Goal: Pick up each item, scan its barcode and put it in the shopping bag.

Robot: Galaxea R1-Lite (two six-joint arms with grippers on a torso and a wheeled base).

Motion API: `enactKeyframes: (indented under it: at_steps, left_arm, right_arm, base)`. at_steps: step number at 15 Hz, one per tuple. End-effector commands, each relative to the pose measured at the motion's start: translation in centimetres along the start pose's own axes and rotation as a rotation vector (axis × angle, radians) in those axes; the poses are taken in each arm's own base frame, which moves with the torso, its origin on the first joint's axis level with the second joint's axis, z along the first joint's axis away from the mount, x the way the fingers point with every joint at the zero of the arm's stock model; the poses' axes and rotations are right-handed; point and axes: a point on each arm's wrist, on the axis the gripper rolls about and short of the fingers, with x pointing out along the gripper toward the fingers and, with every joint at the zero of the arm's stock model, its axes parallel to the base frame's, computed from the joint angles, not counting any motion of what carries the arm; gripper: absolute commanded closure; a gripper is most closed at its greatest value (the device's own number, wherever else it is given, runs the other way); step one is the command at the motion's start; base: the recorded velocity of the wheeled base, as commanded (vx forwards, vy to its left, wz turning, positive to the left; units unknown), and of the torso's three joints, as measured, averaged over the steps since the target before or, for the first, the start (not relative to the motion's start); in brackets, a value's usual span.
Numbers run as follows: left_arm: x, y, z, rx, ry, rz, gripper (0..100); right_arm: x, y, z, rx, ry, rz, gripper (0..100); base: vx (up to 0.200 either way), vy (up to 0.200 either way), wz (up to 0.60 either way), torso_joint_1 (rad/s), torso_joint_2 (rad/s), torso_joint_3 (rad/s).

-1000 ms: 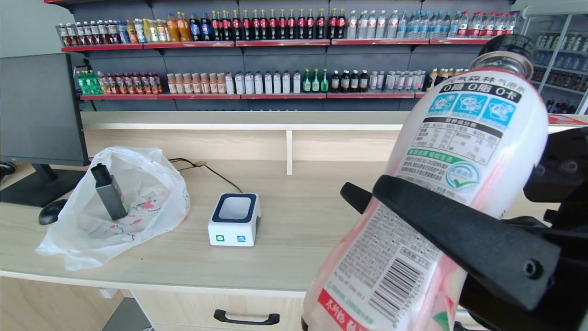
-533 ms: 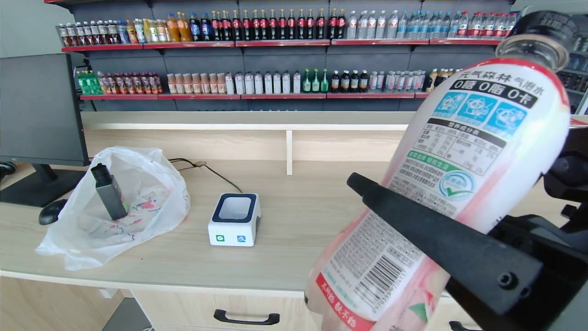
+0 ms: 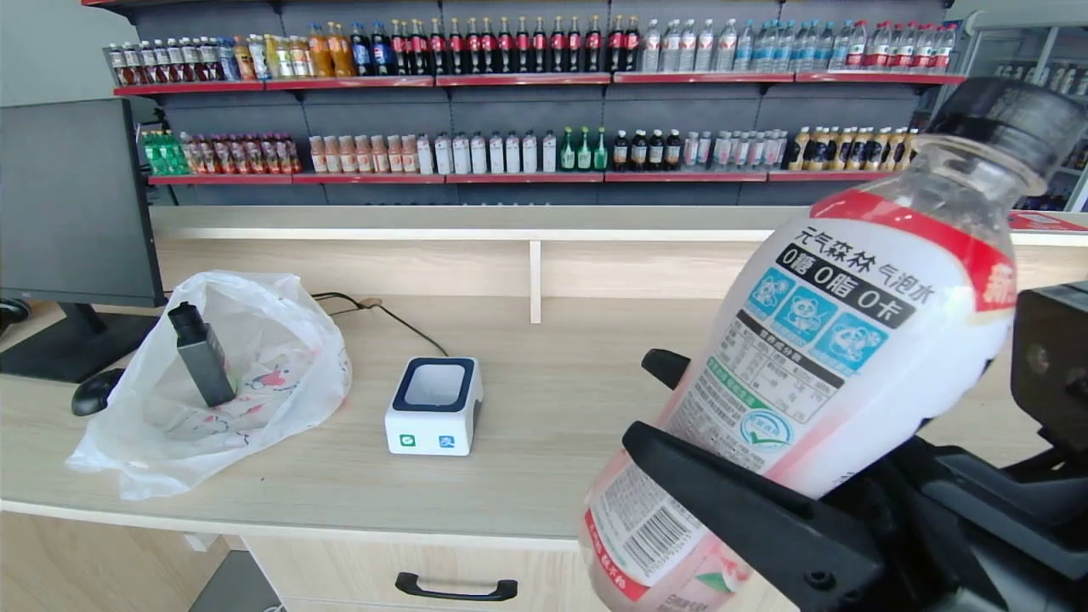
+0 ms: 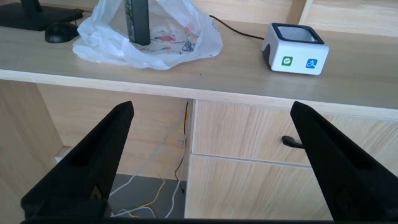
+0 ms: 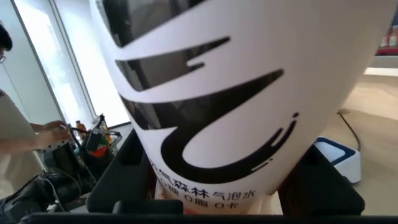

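Currently in hand: scanning step; bottle (image 3: 850,365) is held aloft, not yet presented to scanner (image 3: 434,405).
Right gripper (image 3: 653,404): clamped around the bottle's lower body; bottle tilted, cap uppermost.
Bottle position: raised over the counter's (image 3: 544,484) right side, well apart from the scanner to its left.
Barcode (image 3: 650,535): near the bottle's base, turned away from the scanner window.
Next move, as judged: bottle to be carried left and the barcode turned to the window.
Left gripper (image 4: 211,109): spread wide, nothing held.
Bag (image 3: 255,399): left of scanner, one bottle (image 3: 202,355) inside.
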Motion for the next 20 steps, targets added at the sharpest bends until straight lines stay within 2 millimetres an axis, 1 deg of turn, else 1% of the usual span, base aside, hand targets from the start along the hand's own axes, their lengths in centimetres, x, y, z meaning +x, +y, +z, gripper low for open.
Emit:
enactKeyframes:
  at_steps: [1, 2, 4, 5, 8, 10, 12, 14, 15, 18, 20]
  left_arm:
    - [0.0, 0.0, 0.0, 0.0, -0.001, 0.001, 0]
    - [0.0, 0.0, 0.0, 0.0, -0.001, -0.001, 0]
    - [0.0, 0.0, 0.0, 0.0, -0.001, 0.001, 0]
    - [0.0, 0.0, 0.0, 0.001, -0.001, -0.001, 0]
    - [0.0, 0.0, 0.0, 0.003, 0.0, 0.001, 0]
    - [0.0, 0.0, 0.0, 0.003, 0.0, -0.001, 0]
    - [0.0, 0.0, 0.0, 0.001, 0.0, 0.001, 0]
    - [0.0, 0.0, 0.0, 0.0, 0.0, 0.001, 0]
    - [0.0, 0.0, 0.0, 0.001, 0.0, -0.001, 0]
    - [0.0, 0.0, 0.0, 0.003, 0.0, -0.001, 0]
    - [0.0, 0.0, 0.0, 0.001, 0.0, -0.001, 0]
  right_arm:
    - [-0.7, -0.8, -0.8, -0.055, 0.038, -0.066, 100]
    - [-2.1, -1.9, -1.6, -0.134, 0.089, -0.164, 100]
    - [-3.4, -2.5, -2.1, -0.199, 0.132, -0.237, 100]
    - [-4.0, -3.5, -2.1, -0.233, 0.14, -0.333, 100]
    - [-6.2, -6.4, -1.7, -0.315, 0.173, -0.515, 100]
    - [-6.7, -7.4, -1.3, -0.349, 0.172, -0.573, 100]
    - [-7.3, -8.3, -0.9, -0.341, 0.159, -0.629, 100]
    - [-9.1, -10.5, 0.0, -0.36, 0.144, -0.781, 100]
    - [-9.8, -11.2, 0.3, -0.369, 0.14, -0.834, 100]
    - [-11.1, -12.8, 1.0, -0.401, 0.137, -0.939, 100]
    - [-11.5, -13.0, 1.1, -0.405, 0.138, -0.965, 100]
  base:
    - [0.0, 0.0, 0.0, 0.0, 0.0, 0.0]
    - [0.0, 0.0, 0.0, 0.0, 0.0, 0.0]
    - [0.0, 0.0, 0.0, 0.0, 0.0, 0.0]
    - [0.0, 0.0, 0.0, 0.0, 0.0, 0.0]
    - [0.0, 0.0, 0.0, 0.0, 0.0, 0.0]
    - [0.0, 0.0, 0.0, 0.0, 0.0, 0.0]
    - [0.0, 0.0, 0.0, 0.0, 0.0, 0.0]
    - [0.0, 0.0, 0.0, 0.0, 0.0, 0.0]
    - [0.0, 0.0, 0.0, 0.0, 0.0, 0.0]
    - [0.0, 0.0, 0.0, 0.0, 0.0, 0.0]
    - [0.0, 0.0, 0.0, 0.0, 0.0, 0.0]
